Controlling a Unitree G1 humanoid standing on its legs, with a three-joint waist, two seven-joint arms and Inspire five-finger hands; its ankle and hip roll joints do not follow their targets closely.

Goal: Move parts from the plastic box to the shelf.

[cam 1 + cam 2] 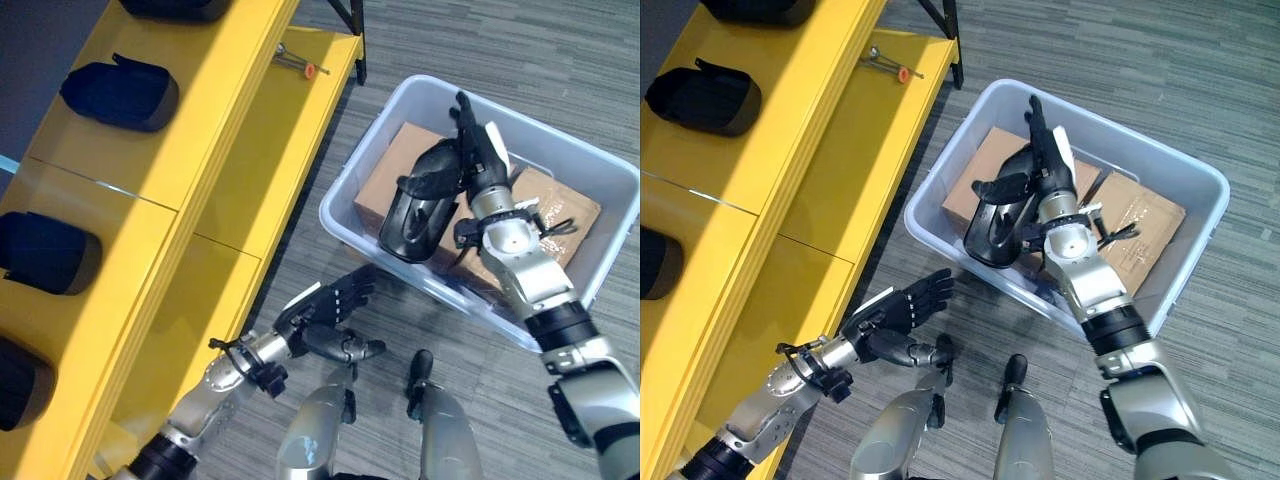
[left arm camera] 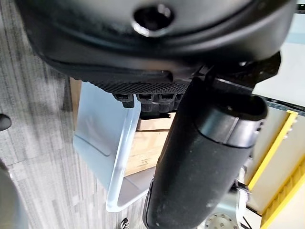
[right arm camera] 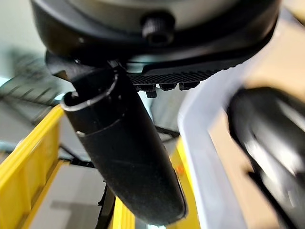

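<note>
Where the right hand (image 1: 478, 165) reaches into the plastic box (image 1: 372, 180), its fingers extend straight toward 12 o'clock and its thumb lies across a black part (image 1: 415, 215), so the part's upper face is partly covered; whether the thumb actually pinches it cannot be told. The part leans against the box's near wall, resting on cardboard pieces (image 1: 385, 175) that line the bottom; the box floor beneath them is hidden. In the right wrist view the part appears as a dark blur beside the pale box rim. The left hand (image 1: 895, 312) hovers above the grey carpet (image 1: 1200, 90) at 7 o'clock from the box, fingers loosely spread, holding nothing. On the yellow shelf (image 1: 215, 120) at 9 to 11 o'clock stand more black parts (image 1: 120, 93), several cut off by the frame edge. A small red-tipped tool (image 1: 298, 64) lies on the lower shelf board at 11 o'clock.
</note>
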